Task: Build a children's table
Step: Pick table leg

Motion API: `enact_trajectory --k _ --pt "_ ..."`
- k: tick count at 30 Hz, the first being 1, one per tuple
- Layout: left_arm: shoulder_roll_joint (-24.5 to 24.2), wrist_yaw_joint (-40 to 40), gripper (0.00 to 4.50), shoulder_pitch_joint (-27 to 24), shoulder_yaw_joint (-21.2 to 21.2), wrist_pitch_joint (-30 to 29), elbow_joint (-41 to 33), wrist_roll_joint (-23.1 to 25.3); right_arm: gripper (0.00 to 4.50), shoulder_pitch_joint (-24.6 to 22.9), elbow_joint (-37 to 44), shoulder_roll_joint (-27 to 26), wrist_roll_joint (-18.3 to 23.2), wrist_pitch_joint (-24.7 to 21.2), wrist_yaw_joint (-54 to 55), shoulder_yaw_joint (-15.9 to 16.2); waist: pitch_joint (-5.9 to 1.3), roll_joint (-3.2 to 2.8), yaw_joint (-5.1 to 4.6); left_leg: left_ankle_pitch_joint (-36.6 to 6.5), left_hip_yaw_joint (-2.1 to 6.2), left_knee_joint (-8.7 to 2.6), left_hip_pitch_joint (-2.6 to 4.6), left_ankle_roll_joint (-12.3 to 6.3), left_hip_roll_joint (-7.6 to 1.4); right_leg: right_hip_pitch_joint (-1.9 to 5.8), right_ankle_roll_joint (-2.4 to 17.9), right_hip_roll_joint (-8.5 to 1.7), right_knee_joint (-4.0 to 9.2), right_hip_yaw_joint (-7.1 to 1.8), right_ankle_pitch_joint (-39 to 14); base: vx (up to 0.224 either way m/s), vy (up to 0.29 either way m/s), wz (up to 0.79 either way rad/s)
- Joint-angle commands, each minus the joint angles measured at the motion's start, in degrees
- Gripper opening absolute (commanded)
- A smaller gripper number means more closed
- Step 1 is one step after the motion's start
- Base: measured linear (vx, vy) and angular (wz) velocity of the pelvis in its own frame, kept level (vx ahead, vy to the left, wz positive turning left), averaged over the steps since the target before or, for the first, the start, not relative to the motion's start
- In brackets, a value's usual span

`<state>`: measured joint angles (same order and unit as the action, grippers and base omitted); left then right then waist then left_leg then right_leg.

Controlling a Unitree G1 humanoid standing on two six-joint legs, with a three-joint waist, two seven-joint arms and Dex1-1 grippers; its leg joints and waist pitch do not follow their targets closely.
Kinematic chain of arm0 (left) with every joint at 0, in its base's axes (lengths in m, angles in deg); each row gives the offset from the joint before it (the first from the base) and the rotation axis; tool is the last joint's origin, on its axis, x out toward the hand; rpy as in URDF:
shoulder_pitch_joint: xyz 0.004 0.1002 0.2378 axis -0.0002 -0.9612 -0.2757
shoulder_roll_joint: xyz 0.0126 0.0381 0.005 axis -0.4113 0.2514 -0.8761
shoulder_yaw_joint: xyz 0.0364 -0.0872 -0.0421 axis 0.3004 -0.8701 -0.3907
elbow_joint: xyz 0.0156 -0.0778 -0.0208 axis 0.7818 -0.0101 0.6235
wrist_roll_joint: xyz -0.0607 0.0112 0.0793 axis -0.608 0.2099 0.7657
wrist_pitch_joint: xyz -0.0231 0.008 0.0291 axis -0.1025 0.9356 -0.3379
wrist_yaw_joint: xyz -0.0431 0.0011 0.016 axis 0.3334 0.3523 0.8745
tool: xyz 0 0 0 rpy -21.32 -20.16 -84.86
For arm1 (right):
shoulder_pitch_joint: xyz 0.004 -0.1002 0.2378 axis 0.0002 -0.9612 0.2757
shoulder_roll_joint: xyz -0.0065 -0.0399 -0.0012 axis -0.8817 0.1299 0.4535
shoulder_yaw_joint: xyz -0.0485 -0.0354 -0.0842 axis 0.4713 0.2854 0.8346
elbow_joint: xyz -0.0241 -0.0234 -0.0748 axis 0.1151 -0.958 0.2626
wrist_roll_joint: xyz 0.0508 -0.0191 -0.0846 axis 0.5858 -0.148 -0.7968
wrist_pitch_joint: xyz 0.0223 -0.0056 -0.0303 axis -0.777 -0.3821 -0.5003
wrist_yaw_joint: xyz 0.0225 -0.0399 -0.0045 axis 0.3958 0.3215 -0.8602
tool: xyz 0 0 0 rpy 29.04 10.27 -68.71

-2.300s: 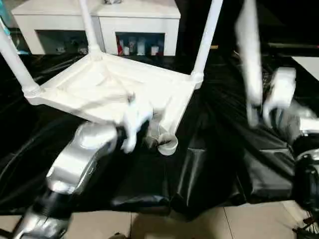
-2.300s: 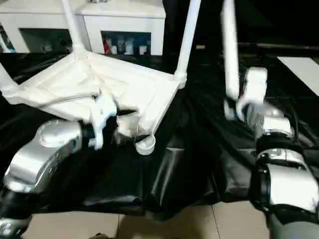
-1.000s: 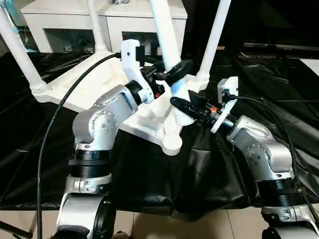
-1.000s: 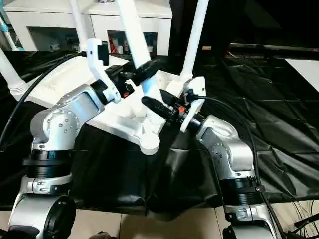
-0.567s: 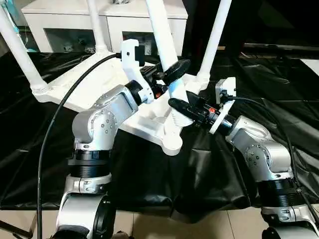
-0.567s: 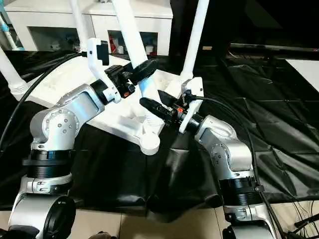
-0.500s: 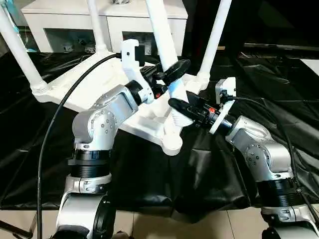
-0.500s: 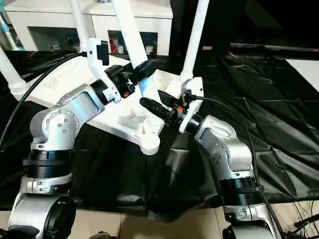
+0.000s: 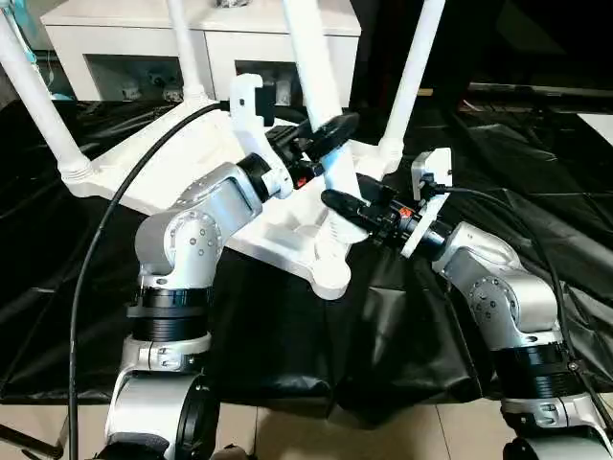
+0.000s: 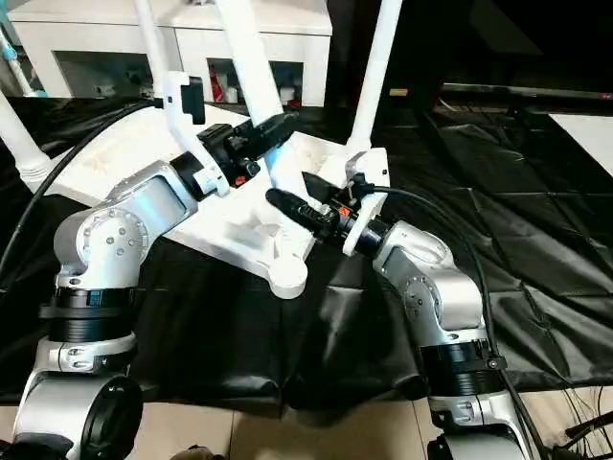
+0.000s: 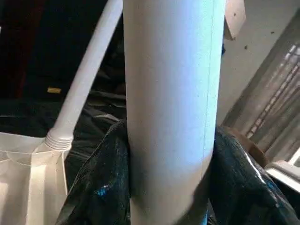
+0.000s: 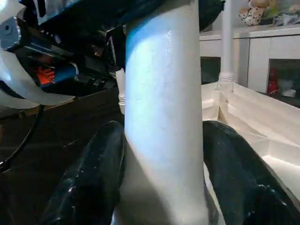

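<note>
The children's table lies upside down on the black cloth, tilted, with three white legs standing up from its corner sockets. A fourth white leg stands over the near corner socket. My left gripper is shut on this leg partway up; in the left wrist view the leg sits tight between the black fingers. My right gripper holds the same leg lower down, just above the socket, and its fingers lie against both sides of the leg.
A white cabinet with glass doors stands behind the table. Black cloth covers the work surface and hangs over its near edge to the tiled floor. A black cable loops beside my left arm.
My left gripper's fingers have closed in from wide apart onto the fourth leg. My right gripper has moved slightly up and far left to the leg's base.
</note>
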<state>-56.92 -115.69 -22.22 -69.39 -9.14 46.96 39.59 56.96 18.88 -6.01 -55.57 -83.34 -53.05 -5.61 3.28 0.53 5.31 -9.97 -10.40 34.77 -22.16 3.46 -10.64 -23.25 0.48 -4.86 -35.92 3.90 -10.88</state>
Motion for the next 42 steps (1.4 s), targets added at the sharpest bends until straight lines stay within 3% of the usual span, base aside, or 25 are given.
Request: enact_trajectory --k 1,5,11,17,23,27,29,36,42 --pt "-0.2 -0.7 1.93 1.2 0.7 0.3 -0.8 -0.4 3.03 -0.2 0.6 0.4 -0.6 -0.1 0.0 0.3 -4.08 0.36 0.14 -9.1 0.81 -4.08 0.79 -2.03 -2.1 3.29 11.1 -3.21 4.44 -2.52 -8.1 0.0 0.0 0.0" --pt "-0.7 -1.3 1.93 0.9 2.0 0.6 -1.3 0.3 3.43 0.0 0.6 1.2 -1.2 -0.4 0.0 0.8 -4.08 0.33 0.17 -8.6 0.8 -4.05 0.8 -2.1 -2.1 3.25 11.1 -3.18 4.4 -2.53 -7.8 0.0 0.0 0.0" --pt "-2.5 -4.1 1.93 -0.3 6.8 0.8 -3.1 2.5 3.43 3.0 -1.4 4.8 -2.5 -4.3 -1.7 1.9 -4.11 0.41 0.14 -8.2 0.81 -4.03 0.82 -2.09 -2.12 3.35 11.1 -3.16 4.3 -2.54 -7.5 0.0 0.0 0.0" --pt "-3.1 -5.2 1.91 -0.6 7.7 0.5 -4.4 1.6 3.43 4.8 -3.2 7.2 -3.6 -6.5 -3.7 3.4 -4.14 0.58 0.15 -7.2 0.75 -3.88 0.69 -2.53 -2.09 3.46 11.9 -3.23 4.07 -2.54 -6.3 0.0 0.0 0.0" --pt "-2.8 -6.9 1.91 -0.7 5.6 -2.7 -5.6 -3.3 3.43 7.0 -3.1 10.3 -0.9 -13.9 -7.0 3.9 -4.18 0.61 0.19 -6.9 0.63 -3.72 0.82 -2.79 -2.03 3.51 12.7 -3.11 3.94 -2.52 -5.9 0.0 0.0 0.0" --pt "-3.8 -9.1 1.91 -1.2 3.2 -6.8 -6.2 -8.2 3.43 8.8 -2.0 12.7 5.5 -21.8 -10.3 0.6 -4.14 0.48 0.32 -7.2 0.65 -3.68 0.95 -2.99 -1.99 3.51 13.3 -3.03 3.97 -2.52 -6.1 0.0 0.0 0.0" --pt "-4.8 -9.8 1.91 -1.5 2.3 -7.8 -5.8 -9.5 3.43 9.3 -1.7 13.6 7.5 -23.5 -11.4 -0.9 -4.22 0.53 0.44 -6.7 0.65 -3.63 0.81 -3.11 -2.05 3.54 13.4 -3.1 3.87 -2.49 -5.4 0.0 0.0 0.0" --pt "-6.7 -11.6 1.91 -1.7 -0.3 -10.1 -5.0 -12.8 3.43 9.8 -1.5 15.6 10.0 -27.0 -13.6 -2.1 -4.16 0.83 0.78 -6.8 0.6 -3.64 0.9 -2.24 -2.05 3.43 12.6 -3.16 3.99 -2.51 -7.5 0.0 0.0 0.0" --pt "-9.3 -13.7 1.9 -2.3 1.6 -10.8 -5.4 -12.5 3.43 10.1 -1.4 16.2 10.7 -28.3 -13.9 -1.2 -4.29 0.71 0.93 -5.6 0.59 -3.62 0.92 -2.12 -2.05 3.41 12.3 -3.14 3.77 -2.5 -6.2 0.0 0.0 0.0"
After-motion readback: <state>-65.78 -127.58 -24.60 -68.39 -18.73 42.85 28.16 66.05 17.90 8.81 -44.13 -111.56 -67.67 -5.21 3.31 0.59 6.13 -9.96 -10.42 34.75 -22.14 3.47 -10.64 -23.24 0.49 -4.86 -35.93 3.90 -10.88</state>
